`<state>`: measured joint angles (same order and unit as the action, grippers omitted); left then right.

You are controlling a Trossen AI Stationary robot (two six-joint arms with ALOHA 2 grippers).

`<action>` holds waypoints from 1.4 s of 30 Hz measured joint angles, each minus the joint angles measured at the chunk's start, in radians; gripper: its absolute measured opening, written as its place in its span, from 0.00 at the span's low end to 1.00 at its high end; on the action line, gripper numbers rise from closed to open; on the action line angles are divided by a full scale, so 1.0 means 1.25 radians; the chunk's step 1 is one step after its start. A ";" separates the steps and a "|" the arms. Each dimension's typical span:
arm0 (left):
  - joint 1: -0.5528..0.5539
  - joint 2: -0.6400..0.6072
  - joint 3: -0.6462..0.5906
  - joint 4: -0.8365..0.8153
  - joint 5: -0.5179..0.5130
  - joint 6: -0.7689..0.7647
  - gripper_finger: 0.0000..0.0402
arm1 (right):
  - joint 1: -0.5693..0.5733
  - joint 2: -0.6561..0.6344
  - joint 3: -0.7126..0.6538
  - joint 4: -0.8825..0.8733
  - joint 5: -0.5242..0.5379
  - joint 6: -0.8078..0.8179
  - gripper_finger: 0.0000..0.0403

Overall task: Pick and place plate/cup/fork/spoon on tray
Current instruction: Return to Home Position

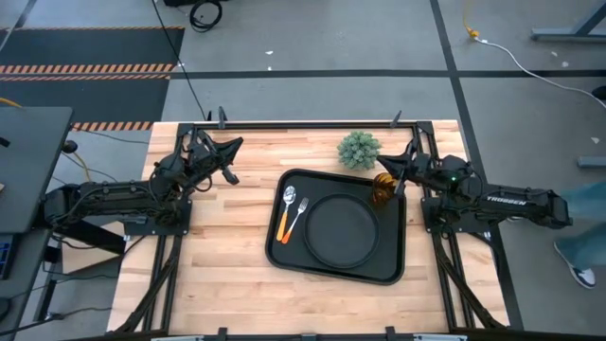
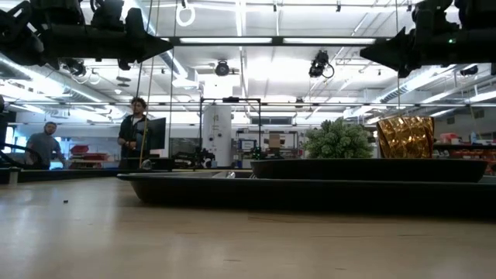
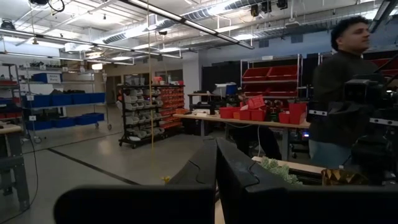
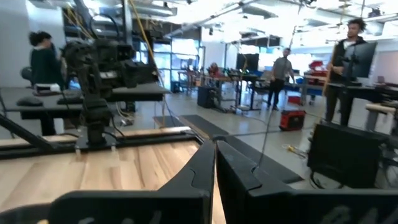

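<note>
My right gripper [image 1: 404,163] hangs with its fingers pressed together, holding nothing, high over the tray's [image 1: 390,270] far right corner, well above the cup [image 1: 383,187] standing in that corner. My left gripper [image 1: 230,159] is likewise closed and empty near the tabletop's far left edge. The plate [image 1: 341,229] fills the tray's middle; the fork [image 1: 290,220] and spoon [image 1: 286,211] lie along its left side.

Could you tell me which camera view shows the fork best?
The high view: the fork lies in full sight on the tray, orange handle beside the spoon, left of the plate. In the low view the tray's rim hides it, and neither wrist view shows it.
</note>
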<state>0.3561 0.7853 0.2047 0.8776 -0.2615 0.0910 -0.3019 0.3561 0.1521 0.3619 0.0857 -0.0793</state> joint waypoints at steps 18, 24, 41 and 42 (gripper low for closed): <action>0.000 0.000 0.000 0.000 0.000 0.000 0.02 | 0.000 -0.119 0.001 -0.227 0.023 -0.027 0.06; 0.000 0.000 0.000 0.000 0.000 0.000 0.02 | -0.001 -0.120 0.001 -0.227 0.023 -0.072 0.06; 0.000 0.000 0.000 0.000 0.000 0.000 0.02 | -0.001 -0.119 0.001 -0.241 0.128 0.043 0.06; 0.000 0.000 0.000 0.000 0.000 0.000 0.02 | -0.001 -0.119 0.001 -0.252 0.111 0.036 0.06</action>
<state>0.3560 0.7853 0.2047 0.8778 -0.2613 0.0910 -0.3031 0.2070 0.1535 0.0464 0.2248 -0.0344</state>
